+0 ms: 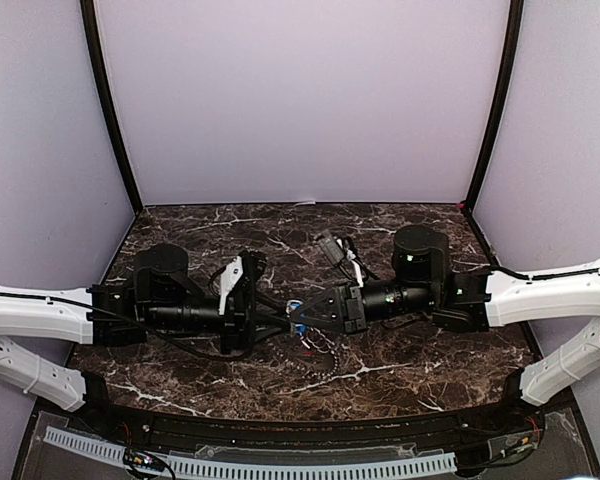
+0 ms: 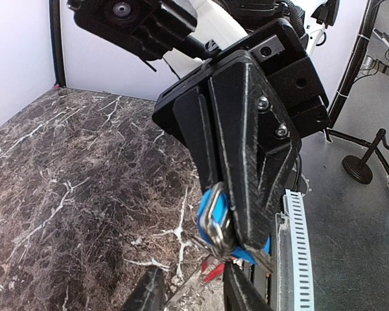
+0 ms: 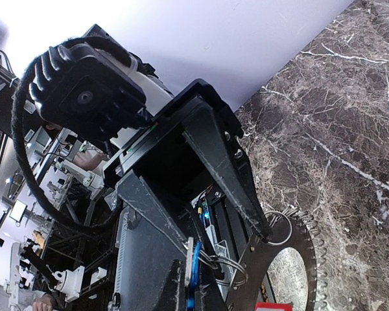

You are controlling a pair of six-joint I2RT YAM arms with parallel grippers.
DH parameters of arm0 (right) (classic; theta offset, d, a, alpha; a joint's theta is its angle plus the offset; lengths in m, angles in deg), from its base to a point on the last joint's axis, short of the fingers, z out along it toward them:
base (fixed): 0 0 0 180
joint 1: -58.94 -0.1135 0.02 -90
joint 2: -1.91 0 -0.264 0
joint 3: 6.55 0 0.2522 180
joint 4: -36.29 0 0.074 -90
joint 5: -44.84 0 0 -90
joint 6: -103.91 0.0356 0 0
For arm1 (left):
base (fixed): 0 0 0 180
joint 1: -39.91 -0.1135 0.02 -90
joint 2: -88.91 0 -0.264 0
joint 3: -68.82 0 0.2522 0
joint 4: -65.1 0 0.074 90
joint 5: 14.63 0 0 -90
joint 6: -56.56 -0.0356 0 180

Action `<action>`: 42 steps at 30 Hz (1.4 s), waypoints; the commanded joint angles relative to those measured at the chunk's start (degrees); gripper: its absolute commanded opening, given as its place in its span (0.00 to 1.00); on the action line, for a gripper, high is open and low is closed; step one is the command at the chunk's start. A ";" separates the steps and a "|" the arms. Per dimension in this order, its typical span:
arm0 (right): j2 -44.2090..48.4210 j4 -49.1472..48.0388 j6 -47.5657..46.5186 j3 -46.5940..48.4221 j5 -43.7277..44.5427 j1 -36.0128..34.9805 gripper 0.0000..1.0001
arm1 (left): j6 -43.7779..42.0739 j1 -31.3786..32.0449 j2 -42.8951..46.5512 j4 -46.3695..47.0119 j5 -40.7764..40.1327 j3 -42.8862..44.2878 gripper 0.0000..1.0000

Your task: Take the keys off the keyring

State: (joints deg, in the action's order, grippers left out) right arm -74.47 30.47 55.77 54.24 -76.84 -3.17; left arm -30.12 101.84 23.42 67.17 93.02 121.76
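Keyring (image 3: 303, 241) of toothed metal, blue plastic key (image 2: 212, 199) (in right fingers (image 2: 246, 188)), veined marble (image 2: 71, 181)

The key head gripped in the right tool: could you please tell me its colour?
The key head is blue, clearest in the left wrist view.

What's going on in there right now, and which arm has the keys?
Both arms meet above the marble table. The right hand is shut on the blue key, holding the bunch up, with the toothed keyring hanging from it. The left hand faces it with its fingers apart on either side of the red key, not visibly clamped on it. Both keys look attached by their wire loops, so neither is off yet.
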 commanded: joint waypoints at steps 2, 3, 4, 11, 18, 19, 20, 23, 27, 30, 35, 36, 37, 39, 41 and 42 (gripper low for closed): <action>0.28 -4.30 0.34 0.55 0.58 0.32 0.00 | -1.64 0.94 1.88 0.86 -1.00 0.34 0.39; 0.26 -4.52 0.44 0.45 0.58 0.32 0.00 | -1.91 1.06 1.82 0.59 -1.03 0.54 0.41; 0.24 -4.73 0.52 0.39 0.60 0.32 0.00 | -2.17 1.13 1.78 0.53 -1.08 0.72 0.42; 0.42 -4.80 1.02 0.11 1.12 0.32 0.00 | -4.81 3.30 1.93 -0.28 -6.12 0.87 0.53; 0.51 -4.89 1.50 -0.23 1.71 0.32 0.00 | -7.03 4.72 2.87 -1.78 -10.56 0.94 0.58; 0.53 -5.02 1.55 -0.20 1.71 0.32 0.00 | -7.16 4.81 3.17 -1.69 -11.09 0.76 0.58; 0.53 -5.18 1.63 -0.33 1.63 0.32 0.00 | -7.20 4.98 3.44 -1.42 -11.58 0.50 0.58; 0.35 -5.43 1.81 -0.35 1.71 0.32 0.00 | -7.26 5.60 3.70 0.06 -13.28 0.07 0.54; 0.10 -5.64 2.03 -0.35 1.73 0.32 0.00 | -8.59 6.96 3.13 1.88 -15.60 0.35 0.46; 0.16 -5.86 2.22 -0.48 1.63 0.32 0.00 | -9.45 7.30 2.30 1.81 -16.38 0.94 0.39; 0.26 -6.18 2.47 -0.61 1.59 0.32 0.00 | -9.86 7.63 1.75 2.45 -18.36 1.32 0.35; 0.20 -6.23 2.51 -0.66 1.50 0.32 0.00 | -9.90 7.74 1.85 2.82 -18.57 1.30 0.34; 0.11 -6.26 2.58 -0.75 1.34 0.30 0.00 | -9.98 7.76 1.86 2.94 -18.91 1.33 0.33; -0.04 -6.48 2.76 -0.81 1.02 0.32 0.00 | -10.06 7.80 1.94 3.09 -19.94 1.50 0.29; 0.00 -6.53 2.92 -0.96 0.89 0.31 0.00 | -10.29 7.85 2.10 3.34 -20.35 1.43 0.26; 0.00 -6.53 3.03 -0.95 0.80 0.32 0.00 | -10.38 7.80 2.12 3.40 -20.38 1.42 0.23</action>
State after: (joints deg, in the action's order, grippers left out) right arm -74.47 28.62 58.18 53.65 -75.72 -3.15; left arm -39.46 109.27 24.99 68.07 74.27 121.78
